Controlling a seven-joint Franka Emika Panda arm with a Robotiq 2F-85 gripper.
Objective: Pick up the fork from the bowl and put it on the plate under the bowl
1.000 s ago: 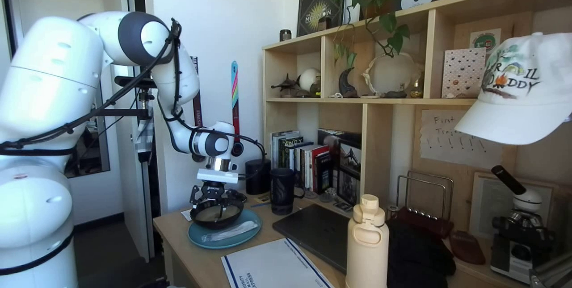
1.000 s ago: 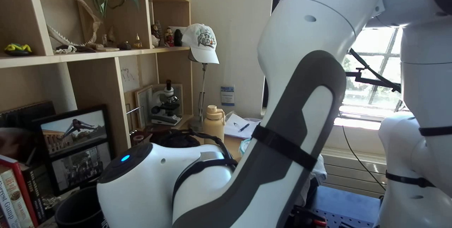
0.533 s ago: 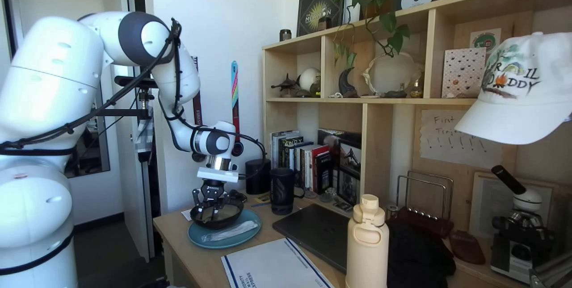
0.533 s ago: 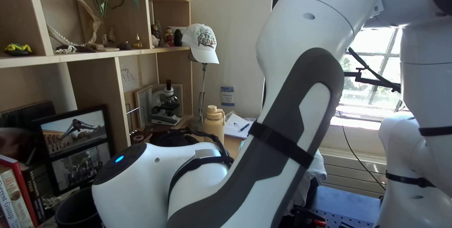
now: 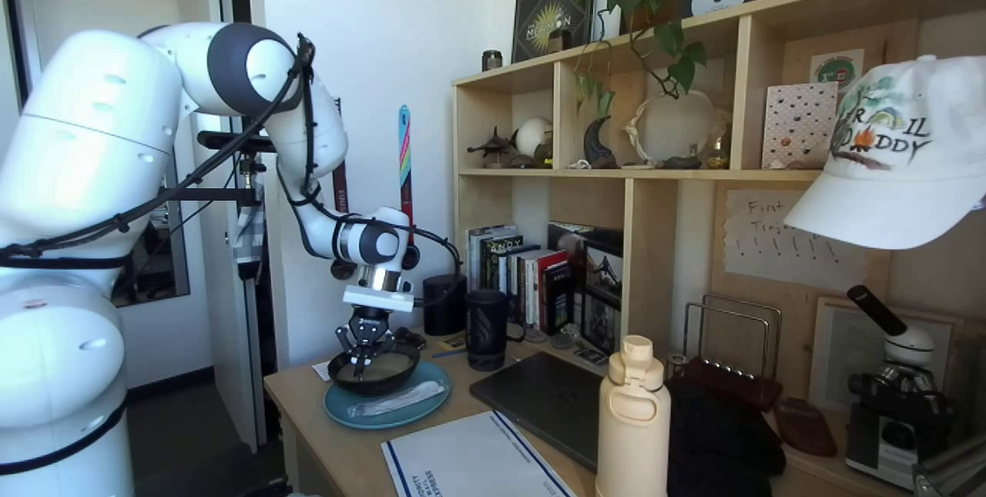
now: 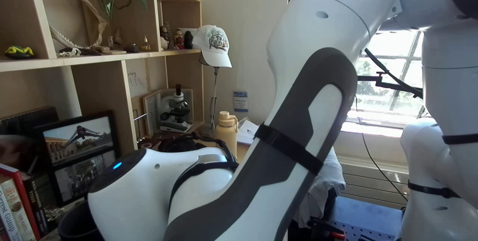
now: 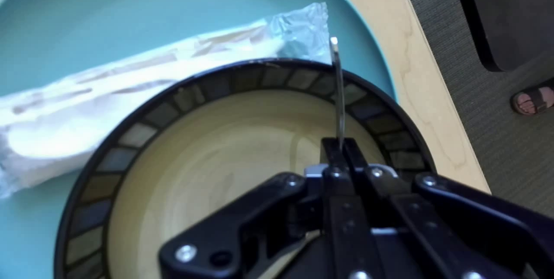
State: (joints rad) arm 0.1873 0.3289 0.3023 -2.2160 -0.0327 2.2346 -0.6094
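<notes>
The dark bowl [image 7: 268, 75], pale inside with a tiled band below its rim, sits on the light blue plate [image 7: 121, 6]. Thin and metallic, the fork [image 7: 339, 101] shows edge-on and reaches past the bowl's rim over the plate. My gripper [image 7: 343, 144] is shut on the fork, its fingertips pinching the shaft over the inside of the bowl. Where the fork passes below the fingers it is hidden. In an exterior view the gripper [image 5: 360, 364] points down into the bowl [image 5: 404, 377], on the plate [image 5: 400, 420].
A clear-wrapped white packet [image 7: 130, 86] lies on the plate against the bowl. Near the plate stand a dark mug [image 5: 487, 331], a black laptop [image 5: 547, 404] and a white envelope [image 5: 477, 458]. Farther off is a tan bottle [image 5: 633, 428]. The desk's edge [image 7: 450, 110] runs close by.
The gripper's fingers have come together from wide apart and now hold the fork. The arm has shifted slightly, while bowl and plate stay in place.
</notes>
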